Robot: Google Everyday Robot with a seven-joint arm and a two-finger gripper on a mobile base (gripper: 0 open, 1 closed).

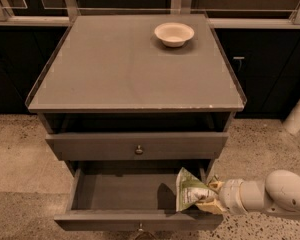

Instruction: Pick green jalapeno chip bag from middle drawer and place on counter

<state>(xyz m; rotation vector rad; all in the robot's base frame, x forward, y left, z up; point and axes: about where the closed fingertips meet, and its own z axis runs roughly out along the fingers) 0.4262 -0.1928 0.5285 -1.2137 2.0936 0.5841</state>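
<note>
Clamping the green jalapeno chip bag (190, 194) by its right edge in the gripper (211, 198), low at the near right. Holding it upright and slightly tilted: crinkled foil, pale green and white, with a white label panel, one top corner pointing up. Hanging at the right end of the middle drawer (117, 191), that wide, shallow, dark-grey drawer standing pulled out toward the near side. Showing the flat matte-grey tabletop (120, 69) well above, apart from the bag.

Speckled terrazzo floor (20, 149) across the lower frame; dark cabinets (270, 69) behind, left and right; pale post (297, 114) at right edge; tool (209, 196) at lower right.
</note>
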